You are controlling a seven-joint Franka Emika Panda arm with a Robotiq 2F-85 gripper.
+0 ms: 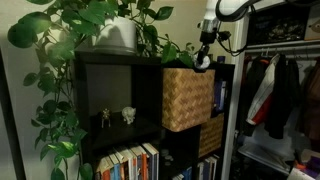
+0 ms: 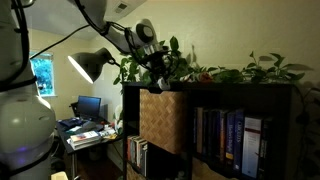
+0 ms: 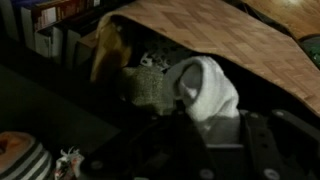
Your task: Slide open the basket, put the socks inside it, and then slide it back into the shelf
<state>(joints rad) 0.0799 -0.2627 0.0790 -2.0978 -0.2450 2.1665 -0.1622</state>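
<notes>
The light tan woven basket (image 1: 186,98) sticks out of the top cubby of the black-brown shelf (image 1: 110,85); both also show in an exterior view, the basket (image 2: 163,120) and the shelf (image 2: 250,95). My gripper (image 1: 204,58) hangs just above the basket's open top, at the shelf's upper edge (image 2: 157,72). In the wrist view my gripper (image 3: 212,125) is shut on a white sock (image 3: 205,88), held over the basket's dark inside, with the woven wall (image 3: 235,40) behind it. Grey cloth (image 3: 150,88) lies inside the basket.
Leafy plants (image 1: 100,25) stand on top of the shelf, close to my gripper. A darker woven basket (image 1: 210,136) sits in the cubby below and to the right. Books (image 1: 130,162) fill lower cubbies. A clothes rack with hanging clothes (image 1: 280,90) stands beside the shelf. A desk lamp (image 2: 90,65) is nearby.
</notes>
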